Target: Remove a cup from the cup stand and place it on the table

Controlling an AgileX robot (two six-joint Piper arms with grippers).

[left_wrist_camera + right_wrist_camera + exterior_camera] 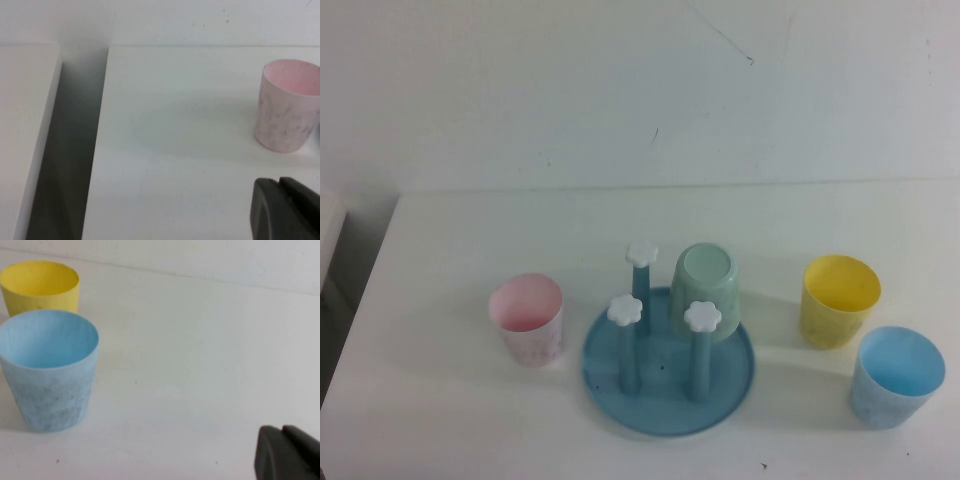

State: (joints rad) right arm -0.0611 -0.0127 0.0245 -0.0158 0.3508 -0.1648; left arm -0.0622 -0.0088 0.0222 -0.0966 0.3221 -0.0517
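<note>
You are looking at the cup [706, 291], a pale mint-green tumbler, slightly tapered, sitting upside down over the back right peg of the cup stand [668, 385], its flat base facing up. No writing or brand is showing on it that can be read.

The cup stand is a round blue tray standing on the table [460, 420], with three uncovered blue pegs topped by white flower caps [701, 317]. The pink cup [528, 319] is standing upright just left of the stand. The yellow cup [839, 300] is standing to the stand's right, and the light blue cup [896, 377] is standing farther right and nearer you.

The left gripper [287, 209] is showing only as a dark tip near the pink cup, in the left wrist view; it is shut, holding nothing. The right gripper [287, 454] is showing likewise near the light blue cup, also shut and empty.
</note>
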